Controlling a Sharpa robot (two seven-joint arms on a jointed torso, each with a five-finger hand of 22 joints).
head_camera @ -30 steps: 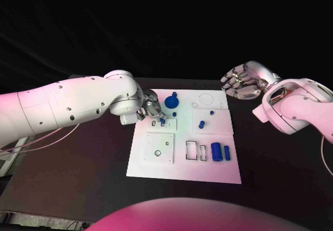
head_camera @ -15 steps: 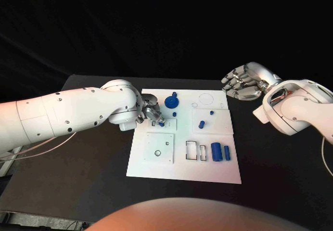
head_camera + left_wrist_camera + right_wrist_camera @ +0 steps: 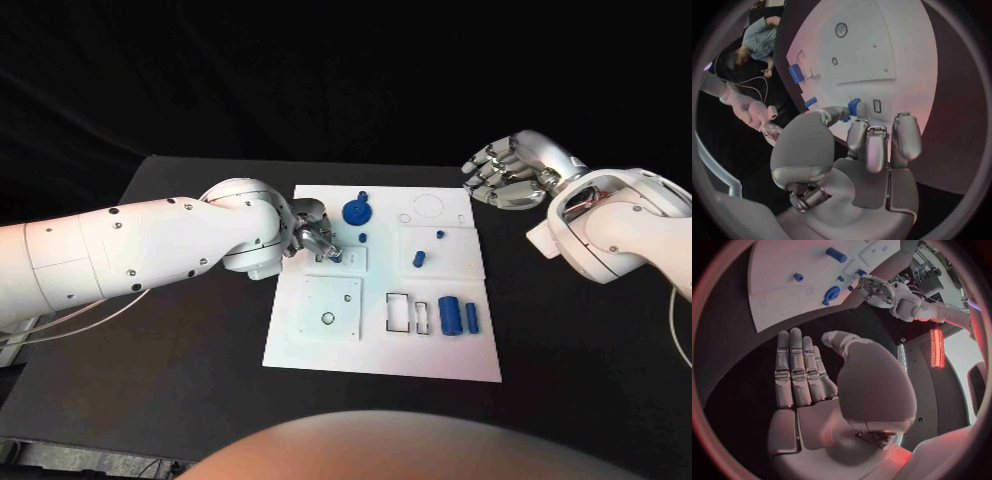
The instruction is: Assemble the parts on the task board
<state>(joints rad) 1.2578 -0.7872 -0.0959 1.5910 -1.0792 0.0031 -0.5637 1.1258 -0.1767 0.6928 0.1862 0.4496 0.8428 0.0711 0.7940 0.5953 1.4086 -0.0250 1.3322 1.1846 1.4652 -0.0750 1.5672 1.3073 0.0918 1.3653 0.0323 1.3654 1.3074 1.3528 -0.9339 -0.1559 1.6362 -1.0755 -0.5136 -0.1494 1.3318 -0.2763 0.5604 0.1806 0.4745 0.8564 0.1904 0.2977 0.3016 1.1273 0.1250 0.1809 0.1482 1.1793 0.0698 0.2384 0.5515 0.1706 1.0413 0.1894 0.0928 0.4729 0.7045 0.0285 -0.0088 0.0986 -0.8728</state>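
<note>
Your left hand (image 3: 312,238) sits over the upper left part of the task board (image 3: 382,355), fingertips down on a small blue part (image 3: 336,256) at the little oblong plate there; in the left wrist view that small blue part (image 3: 854,106) is pinched between thumb and a finger, right at the fingertips, next to a narrow empty slot. Its long axis looks roughly upright against the board, but it's too small to be sure. Your right hand (image 3: 503,170) hovers off the board's upper right corner, above the black table (image 3: 173,330), holding nothing, fingers straight and close together, thumb apart. Just beyond the left hand lies the round blue disc part (image 3: 356,211), flat on the board, with a small stub at its far edge. A short blue peg (image 3: 418,258) lies mid-board, tilted slightly off the board's long side. Near the right edge the blue cylinder (image 3: 450,315) and a thinner blue bar (image 3: 472,317) lie side by side, both with long axes running toward you and away, just beside two empty rectangular slots (image 3: 407,313). All of these are well apart from both hands.
</note>
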